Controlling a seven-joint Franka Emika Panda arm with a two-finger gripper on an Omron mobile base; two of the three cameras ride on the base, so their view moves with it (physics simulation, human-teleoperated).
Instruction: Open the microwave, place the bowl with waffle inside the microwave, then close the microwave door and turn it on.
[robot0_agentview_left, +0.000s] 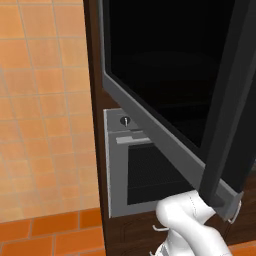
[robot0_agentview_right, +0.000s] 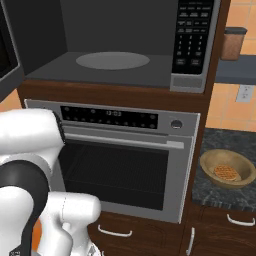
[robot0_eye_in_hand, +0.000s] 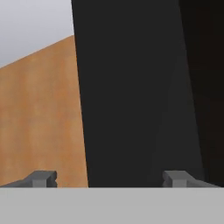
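The gripper (robot0_eye_in_hand: 109, 179) is spread wide before the swung-out microwave door (robot0_agentview_left: 165, 85), whose upper part is cropped.

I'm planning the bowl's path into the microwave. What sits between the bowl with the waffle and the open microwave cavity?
In the right base view, the microwave's keypad panel and the dark wood cabinet post stand between the bowl on the counter and the cavity's turntable.

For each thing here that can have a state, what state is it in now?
Microwave: open, nothing on its turntable.
Microwave door: swung wide open.
Oven: door shut.
Bowl: on the counter right of the oven, waffle inside.
Gripper: jaws apart, holding nothing.
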